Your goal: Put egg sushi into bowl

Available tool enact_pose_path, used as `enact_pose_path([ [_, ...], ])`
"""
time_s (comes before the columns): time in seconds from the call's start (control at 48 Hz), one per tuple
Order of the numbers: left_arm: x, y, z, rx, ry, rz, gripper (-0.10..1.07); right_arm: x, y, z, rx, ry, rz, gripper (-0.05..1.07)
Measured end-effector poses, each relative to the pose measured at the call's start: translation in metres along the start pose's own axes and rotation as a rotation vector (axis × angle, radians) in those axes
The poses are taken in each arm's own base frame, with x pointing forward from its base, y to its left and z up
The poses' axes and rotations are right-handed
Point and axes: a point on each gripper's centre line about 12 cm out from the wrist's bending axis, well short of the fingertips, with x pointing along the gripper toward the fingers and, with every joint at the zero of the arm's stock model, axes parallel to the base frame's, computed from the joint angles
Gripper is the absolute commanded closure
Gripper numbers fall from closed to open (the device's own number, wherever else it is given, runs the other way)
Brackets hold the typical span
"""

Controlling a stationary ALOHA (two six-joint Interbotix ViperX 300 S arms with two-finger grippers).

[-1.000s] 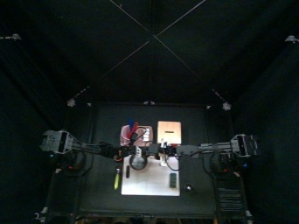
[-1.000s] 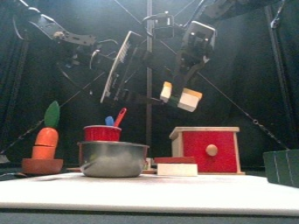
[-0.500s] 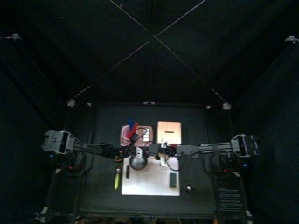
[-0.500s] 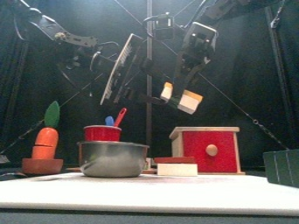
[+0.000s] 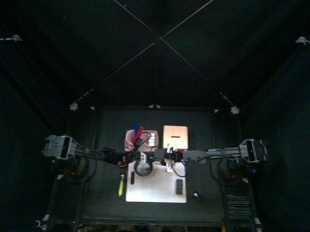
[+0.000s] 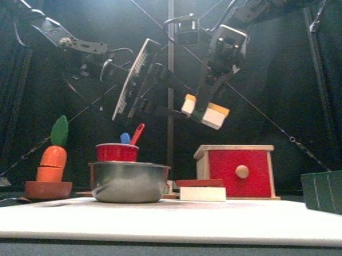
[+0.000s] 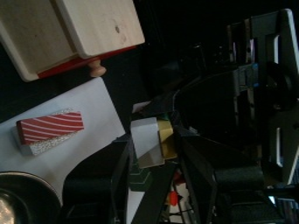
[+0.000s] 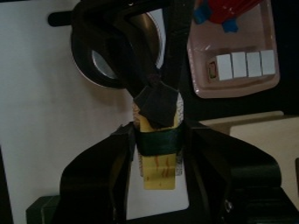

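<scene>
The egg sushi (image 8: 156, 144), white rice under yellow egg with a dark band, hangs high above the table in my right gripper (image 8: 156, 129), which is shut on it. From the front it shows at mid height (image 6: 205, 110), right of the bowl. The bowl (image 6: 130, 182) is round and grey and stands on the white mat; my left arm partly covers the bowl (image 8: 111, 54) in the right wrist view. My left gripper (image 6: 138, 85) has its jaws around the sushi. I cannot tell whether it touches the sushi (image 7: 152, 143).
A red-and-white sushi (image 7: 52, 129) lies on the white mat (image 5: 158, 188). A red-fronted wooden box (image 6: 237, 170) stands at the right, a carrot (image 6: 51, 162) and a red cup (image 6: 118, 151) at the left. The pink tray (image 8: 239, 61) holds white pieces.
The left gripper's jaws have drawn a little closer together and it has shifted slightly. The right gripper and the egg sushi hold their place.
</scene>
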Motion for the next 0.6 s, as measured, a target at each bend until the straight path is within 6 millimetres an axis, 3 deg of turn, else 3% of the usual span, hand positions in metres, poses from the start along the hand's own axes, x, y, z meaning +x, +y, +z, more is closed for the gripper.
enact_pose_path([
  [0.604, -0.023, 0.001, 0.007, 0.0, -0.037, -0.037, 0.35, 0.006, 0.003, -0.014, 0.045, 0.041, 0.03, 0.4],
])
